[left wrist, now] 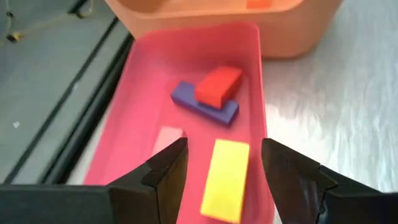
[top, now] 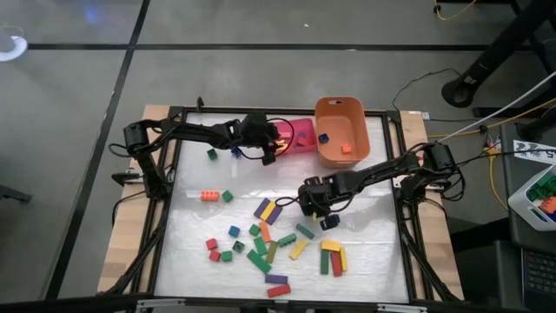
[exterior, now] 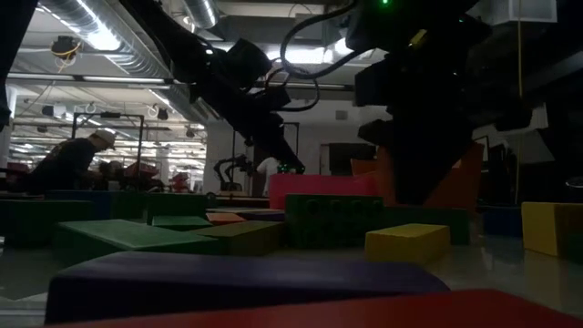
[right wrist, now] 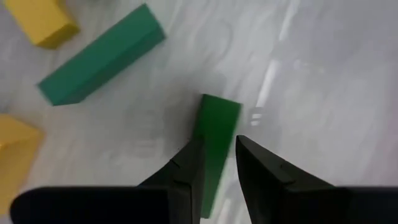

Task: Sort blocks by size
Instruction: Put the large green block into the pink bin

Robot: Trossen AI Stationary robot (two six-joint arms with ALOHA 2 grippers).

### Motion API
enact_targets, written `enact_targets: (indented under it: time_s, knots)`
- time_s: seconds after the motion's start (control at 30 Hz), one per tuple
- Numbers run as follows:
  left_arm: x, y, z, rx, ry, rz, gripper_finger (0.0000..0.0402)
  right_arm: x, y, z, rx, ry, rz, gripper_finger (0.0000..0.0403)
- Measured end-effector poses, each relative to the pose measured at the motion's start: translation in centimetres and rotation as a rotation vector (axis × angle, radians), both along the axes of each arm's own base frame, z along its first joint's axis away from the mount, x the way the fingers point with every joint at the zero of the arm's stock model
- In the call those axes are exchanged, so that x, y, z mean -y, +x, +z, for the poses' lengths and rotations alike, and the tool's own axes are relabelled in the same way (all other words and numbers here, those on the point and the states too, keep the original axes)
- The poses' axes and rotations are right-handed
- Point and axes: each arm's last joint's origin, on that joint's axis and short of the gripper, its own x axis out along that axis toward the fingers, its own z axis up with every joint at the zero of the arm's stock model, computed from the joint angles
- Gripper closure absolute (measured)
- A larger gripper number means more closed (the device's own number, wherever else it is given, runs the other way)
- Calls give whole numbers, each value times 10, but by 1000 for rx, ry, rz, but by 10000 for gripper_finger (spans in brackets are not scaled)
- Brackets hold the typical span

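1. A pink tray sits at the far side of the table, touching the orange tub beside it.
2. In the left wrist view the pink tray holds a purple bar with a red block lying on top of it, a yellow bar nearer the camera, and a pale pink block beside the yellow bar.
3. The orange tub holds an orange cube and a blue cube, seen from above.
4. The left gripper hangs over the near end of the pink tray. Its fingers stand wide apart, one to each side of the yellow bar. They appear to be clear of it, though contact is hard to judge from this angle.
5. The right gripper is low over the middle of the table. Its fingers are close together with only a narrow gap, set above the end of a dark green bar. They do not pinch it yet.
6. In the right wrist view, a longer green bar lies apart from the dark green one, and a yellow block lies beyond that.
7. Most of the blocks lie scattered on the near half of the table, in mixed colours and sizes. A few sit farther left, including an orange bar and a green cube.
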Motion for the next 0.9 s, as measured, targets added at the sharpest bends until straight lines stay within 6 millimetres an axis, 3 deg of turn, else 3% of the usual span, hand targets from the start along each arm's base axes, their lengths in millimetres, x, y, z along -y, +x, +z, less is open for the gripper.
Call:
enact_targets:
  time_s: [0.3,0.67,0.9]
  knots:
    - [0,-1,-1,0,-24,17,210,0,0,0,-5,11,4,301]
    - [10,-25,44,8,-31,25,210,0,0,0,-14,20,-52,176]
    - [26,-43,50,-119,-99,18,210,-1,2,-18,-78,13,-69,149]
